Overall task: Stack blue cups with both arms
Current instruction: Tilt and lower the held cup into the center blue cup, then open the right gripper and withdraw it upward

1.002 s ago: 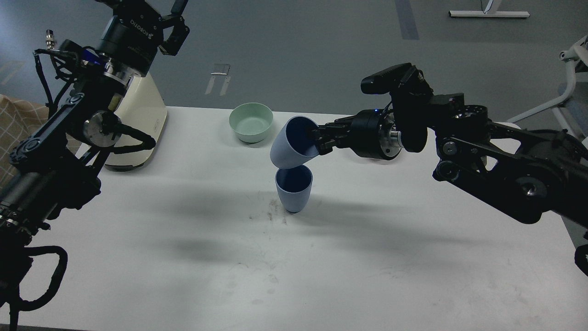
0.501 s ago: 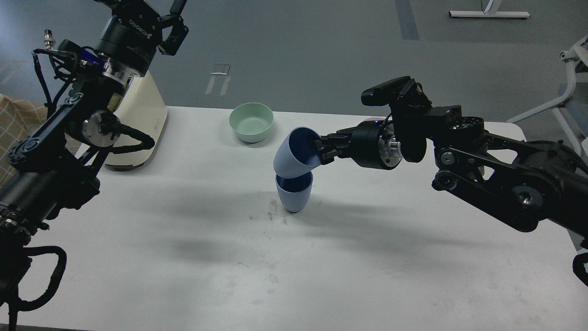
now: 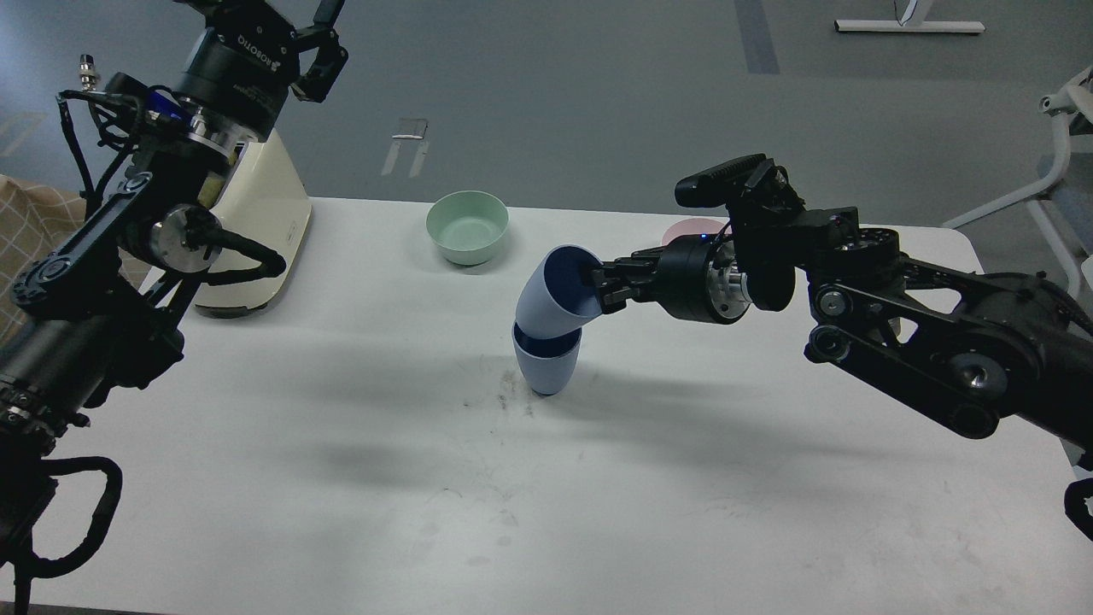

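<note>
My left gripper (image 3: 318, 38) reads "ROBOTIQ", fingers spread, empty. My right gripper (image 3: 600, 286) pinches the rim of the tilted cup (image 3: 551, 292), its mouth facing up-right, base inside the upright cup (image 3: 545, 366), near the green bowl (image 3: 467, 226).

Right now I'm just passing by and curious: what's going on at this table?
The right gripper grips the rim of a tilted blue cup and holds it with its base in the mouth of a second blue cup standing upright on the white table. It is not seated straight yet. The left gripper is raised off to the side above a cream appliance, holding nothing. A mint-green bowl sits behind the cups.
</note>
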Tool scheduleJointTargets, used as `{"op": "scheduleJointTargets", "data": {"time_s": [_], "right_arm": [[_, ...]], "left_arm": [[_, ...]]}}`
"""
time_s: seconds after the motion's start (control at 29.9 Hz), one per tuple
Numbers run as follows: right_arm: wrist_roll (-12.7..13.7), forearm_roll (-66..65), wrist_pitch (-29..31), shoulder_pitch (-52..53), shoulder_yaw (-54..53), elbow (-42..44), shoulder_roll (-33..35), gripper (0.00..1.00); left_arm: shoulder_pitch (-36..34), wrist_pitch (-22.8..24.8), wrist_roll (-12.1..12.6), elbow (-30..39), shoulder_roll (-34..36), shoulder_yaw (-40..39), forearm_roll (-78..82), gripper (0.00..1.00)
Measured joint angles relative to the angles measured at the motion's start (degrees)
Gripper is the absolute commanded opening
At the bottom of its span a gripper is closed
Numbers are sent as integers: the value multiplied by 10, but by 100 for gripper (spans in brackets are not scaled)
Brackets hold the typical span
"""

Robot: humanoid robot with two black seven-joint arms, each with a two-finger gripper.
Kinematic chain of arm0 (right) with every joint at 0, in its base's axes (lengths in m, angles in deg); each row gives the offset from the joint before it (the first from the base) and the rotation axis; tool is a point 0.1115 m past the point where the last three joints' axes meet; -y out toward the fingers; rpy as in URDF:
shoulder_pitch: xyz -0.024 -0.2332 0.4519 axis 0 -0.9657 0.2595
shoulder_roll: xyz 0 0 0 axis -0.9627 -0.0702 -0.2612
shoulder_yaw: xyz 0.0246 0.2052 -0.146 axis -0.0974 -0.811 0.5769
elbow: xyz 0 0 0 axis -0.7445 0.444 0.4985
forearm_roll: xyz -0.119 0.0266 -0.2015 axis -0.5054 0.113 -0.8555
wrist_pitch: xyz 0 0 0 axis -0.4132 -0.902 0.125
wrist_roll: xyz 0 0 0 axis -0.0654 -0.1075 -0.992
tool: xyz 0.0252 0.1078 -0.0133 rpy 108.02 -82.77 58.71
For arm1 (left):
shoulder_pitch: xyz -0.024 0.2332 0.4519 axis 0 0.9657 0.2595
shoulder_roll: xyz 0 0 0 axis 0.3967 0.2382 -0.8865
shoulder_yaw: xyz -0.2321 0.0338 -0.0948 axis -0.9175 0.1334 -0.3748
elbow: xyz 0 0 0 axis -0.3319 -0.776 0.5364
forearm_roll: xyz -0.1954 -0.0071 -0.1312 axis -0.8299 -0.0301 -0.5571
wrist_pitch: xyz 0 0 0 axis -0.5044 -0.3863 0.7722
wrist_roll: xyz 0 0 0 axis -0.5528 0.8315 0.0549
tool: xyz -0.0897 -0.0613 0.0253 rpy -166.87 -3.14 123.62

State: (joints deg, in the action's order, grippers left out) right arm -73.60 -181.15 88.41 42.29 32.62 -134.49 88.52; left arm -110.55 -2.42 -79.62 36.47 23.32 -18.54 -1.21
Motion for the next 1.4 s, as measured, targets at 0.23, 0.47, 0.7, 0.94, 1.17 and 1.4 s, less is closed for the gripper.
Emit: {"op": "scheduleJointTargets", "data": {"time_s": [0.23, 0.47, 0.7, 0.94, 1.17, 1.4], "right_arm": [[0, 0, 0, -1, -1, 0, -2, 21], [0, 0, 0, -2, -3, 0, -2, 29], [-2, 3, 0, -3, -41, -1, -4, 93], [-3, 10, 0, -2, -219, 27, -11, 100], [-4, 11, 0, -2, -431, 76, -14, 100], [-9, 98, 0, -1, -613, 171, -14, 100]], "left_arm": [[0, 0, 0, 0, -1, 0, 0, 98], [0, 0, 0, 0, -1, 0, 0, 98], [0, 0, 0, 0, -2, 0, 0, 98], [0, 0, 0, 0, -3, 1, 0, 98], [0, 1, -3, 0, 2, 1, 1, 98], [0, 2, -6, 0, 1, 0, -1, 98]]}}
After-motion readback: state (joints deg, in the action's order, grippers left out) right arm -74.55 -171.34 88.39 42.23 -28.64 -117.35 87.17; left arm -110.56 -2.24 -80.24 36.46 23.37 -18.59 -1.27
